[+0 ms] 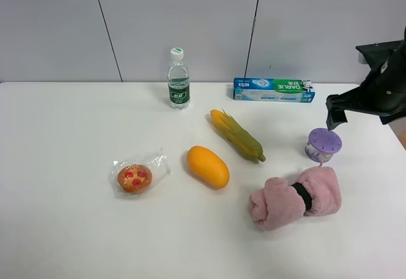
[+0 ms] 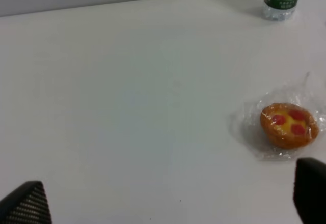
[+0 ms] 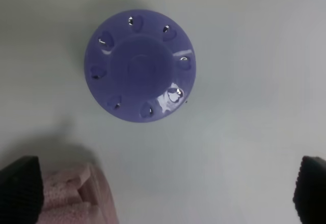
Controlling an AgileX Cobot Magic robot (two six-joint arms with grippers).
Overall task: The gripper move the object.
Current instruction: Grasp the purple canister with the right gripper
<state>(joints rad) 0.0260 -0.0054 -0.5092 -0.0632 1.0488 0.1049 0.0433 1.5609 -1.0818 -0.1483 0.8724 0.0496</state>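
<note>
Fingertips [image 3: 20, 188] of our right hand [image 3: 165, 196] sit spread wide and empty above the purple-lidded jar [image 3: 138, 71], which stands on the counter [image 3: 254, 56] just beside the pink towel [image 3: 66, 203]. We judge nothing done yet: the descent, the grasp and the move all remain.

Above the small clear jar with the flat purple lid [image 1: 323, 143] the way is free, under the black right tool [image 1: 337, 115], spread wide. The pink rolled fleece towel [image 1: 295, 198] crowds its near side. Bare white counter [image 1: 374, 165] lies right; the green-husked corn cob [image 1: 238, 136] stands well left.
</note>
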